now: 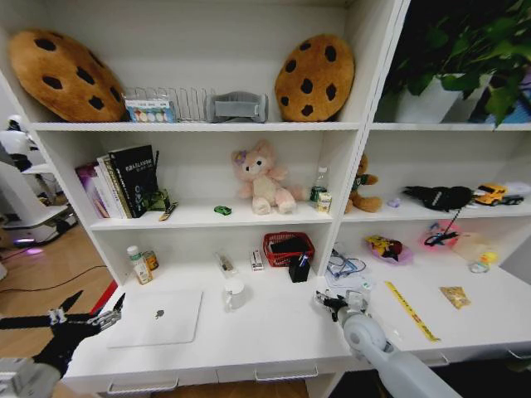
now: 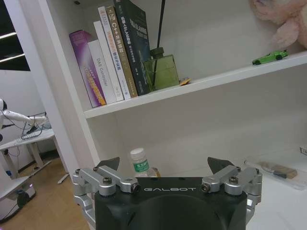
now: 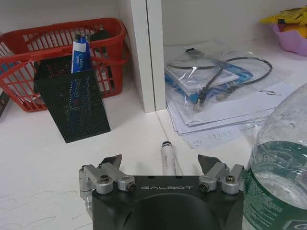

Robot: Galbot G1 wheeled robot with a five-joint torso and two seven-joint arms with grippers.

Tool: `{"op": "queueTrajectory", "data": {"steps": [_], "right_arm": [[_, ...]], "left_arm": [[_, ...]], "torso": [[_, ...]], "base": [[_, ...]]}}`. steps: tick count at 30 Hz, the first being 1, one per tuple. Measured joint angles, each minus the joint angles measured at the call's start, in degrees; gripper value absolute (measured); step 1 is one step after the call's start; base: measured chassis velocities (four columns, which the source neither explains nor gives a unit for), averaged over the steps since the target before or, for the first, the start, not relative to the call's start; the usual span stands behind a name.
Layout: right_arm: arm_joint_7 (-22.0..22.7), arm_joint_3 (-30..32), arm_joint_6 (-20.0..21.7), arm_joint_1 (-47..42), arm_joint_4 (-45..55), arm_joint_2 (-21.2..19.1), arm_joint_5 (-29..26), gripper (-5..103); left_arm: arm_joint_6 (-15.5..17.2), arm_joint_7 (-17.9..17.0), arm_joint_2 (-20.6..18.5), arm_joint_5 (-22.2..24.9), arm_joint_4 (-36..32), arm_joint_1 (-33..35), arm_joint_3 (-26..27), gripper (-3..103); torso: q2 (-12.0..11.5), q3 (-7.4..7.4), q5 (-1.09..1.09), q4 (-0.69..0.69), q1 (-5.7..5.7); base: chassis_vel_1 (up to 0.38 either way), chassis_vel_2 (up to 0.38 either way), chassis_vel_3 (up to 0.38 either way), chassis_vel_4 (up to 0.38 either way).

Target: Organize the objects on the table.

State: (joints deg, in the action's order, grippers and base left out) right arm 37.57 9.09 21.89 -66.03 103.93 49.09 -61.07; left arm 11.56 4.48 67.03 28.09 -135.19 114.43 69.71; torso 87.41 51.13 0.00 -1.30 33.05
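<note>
On the white table (image 1: 274, 336) lie a silver laptop (image 1: 158, 317), a white mug (image 1: 234, 293), a black pen cup (image 1: 299, 268) and a yellow ruler (image 1: 411, 310). My right gripper (image 1: 330, 302) hovers low over the desk right of the mug. Its wrist view shows that gripper (image 3: 160, 163) open, with a white pen (image 3: 168, 157) lying between its fingers and the mesh pen cup (image 3: 72, 103) beyond. My left gripper (image 1: 95, 308) hangs open off the desk's left end. In its wrist view the left gripper (image 2: 163, 165) faces a small white-capped bottle (image 2: 140, 162). A green toy car (image 1: 222, 210) sits on the shelf.
A red basket (image 1: 289, 247) stands behind the pen cup. A clear plastic bottle (image 3: 278, 163) is close beside my right gripper. Bagged cables on papers (image 3: 216, 81) lie past the shelf divider. Books (image 2: 110, 52) and a green glass bottle (image 2: 160, 72) fill the shelf.
</note>
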Motion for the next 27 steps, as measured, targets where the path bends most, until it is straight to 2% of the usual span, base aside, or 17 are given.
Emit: {"op": "queueTrajectory", "data": {"steps": [4,8,10,11,13,14,17,20,22,23,26,27], "right_arm": [[0.2,-0.2,0.1,0.4,-0.6,0.3,-0.3,90],[0.7,-0.4,0.4,0.7,-0.8,0.5,-1.7,85],[1.2,-0.6,0.5,1.0,-1.0,0.6,-3.1,74],[1.2,-0.6,0.5,1.0,-1.0,0.6,-3.1,74],[1.3,-0.7,0.7,1.4,-1.4,0.8,-4.4,63],[1.3,-0.7,0.7,1.4,-1.4,0.8,-4.4,63],[1.3,-0.8,0.7,1.5,-1.5,0.8,-5.0,47],[1.4,-0.9,0.7,1.5,-1.6,0.9,-5.1,41],[1.9,-0.9,0.7,1.5,-1.7,1.0,-5.1,31],[1.9,-0.9,0.7,1.5,-1.7,1.0,-5.1,31],[2.1,-0.9,0.7,1.5,-1.7,0.9,-5.4,15],[2.1,-0.9,0.7,1.5,-1.7,0.9,-5.4,15]], "left_arm": [[0.0,0.0,0.0,0.0,0.0,0.0,0.0,100],[0.0,0.0,0.0,0.0,0.0,0.0,0.0,100],[0.0,0.0,0.0,0.0,0.0,0.0,0.0,100],[0.0,0.0,0.0,0.0,0.0,0.0,0.0,100],[0.0,0.0,0.0,0.0,0.0,0.0,0.0,100],[0.0,0.0,0.0,0.0,0.0,0.0,0.0,100],[0.0,0.0,0.0,0.0,0.0,0.0,0.0,100],[0.0,0.0,0.0,0.0,0.0,0.0,0.0,100],[0.0,0.0,0.0,0.0,0.0,0.0,0.0,100],[0.0,0.0,0.0,0.0,0.0,0.0,0.0,100],[0.0,0.0,0.0,0.0,0.0,0.0,0.0,100],[0.0,0.0,0.0,0.0,0.0,0.0,0.0,100]], "torso": [[0.0,0.0,0.01,0.0,0.0],[0.0,0.0,0.0,0.0,0.01],[0.0,0.0,0.0,0.0,0.01],[0.0,0.0,0.0,0.0,0.01],[0.0,0.0,0.0,0.0,0.01],[0.0,0.0,0.0,0.0,0.01],[0.0,0.0,0.0,0.0,0.01],[0.0,0.0,0.0,0.0,0.01],[0.0,0.0,0.0,0.0,0.01],[0.0,0.0,0.0,0.0,0.01],[0.0,0.0,0.0,0.0,0.01],[0.0,0.0,0.0,0.0,0.01]], "base": [[0.0,0.0,0.0,0.0],[0.0,0.0,0.0,0.0],[0.0,0.0,0.0,0.0],[0.0,0.0,0.0,0.0],[0.0,0.0,0.0,0.0],[0.0,0.0,0.0,0.0],[0.0,0.0,0.0,0.0],[0.0,0.0,0.0,0.0],[0.0,0.0,0.0,0.0],[0.0,0.0,0.0,0.0],[0.0,0.0,0.0,0.0],[0.0,0.0,0.0,0.0]]}}
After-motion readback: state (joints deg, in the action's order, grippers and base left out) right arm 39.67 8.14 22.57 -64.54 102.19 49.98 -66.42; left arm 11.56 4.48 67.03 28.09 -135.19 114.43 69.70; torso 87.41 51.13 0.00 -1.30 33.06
